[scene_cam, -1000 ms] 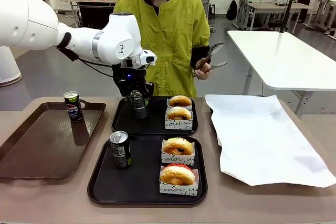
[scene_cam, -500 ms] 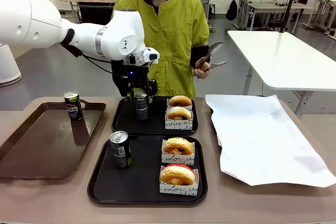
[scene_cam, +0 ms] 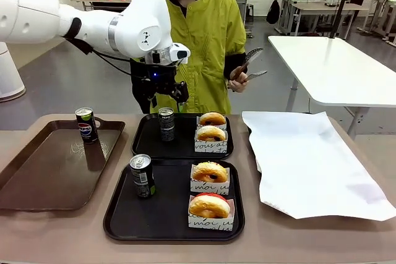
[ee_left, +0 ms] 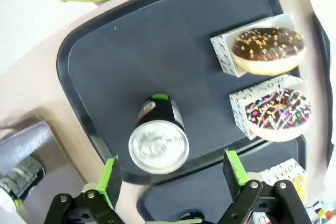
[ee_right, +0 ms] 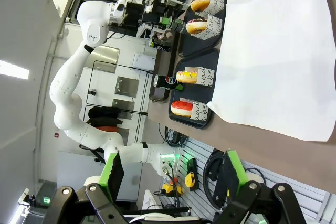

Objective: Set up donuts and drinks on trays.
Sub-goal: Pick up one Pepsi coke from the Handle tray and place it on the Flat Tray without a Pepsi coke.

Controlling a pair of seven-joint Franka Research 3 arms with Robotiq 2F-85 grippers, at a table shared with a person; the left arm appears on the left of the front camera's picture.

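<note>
One soda can [scene_cam: 166, 123] upright on far black tray [scene_cam: 143, 143], left claw [ee_left: 171, 179] open above.

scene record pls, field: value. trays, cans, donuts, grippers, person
far black tray: one can, two donuts in paper holders
near black tray: one can, two donuts in paper holders
brown tray: one Pepsi can
left gripper: open, above the far tray's can, not touching
right gripper: open, empty
person's hand: holds tongs
white paper sheet: bare
</note>
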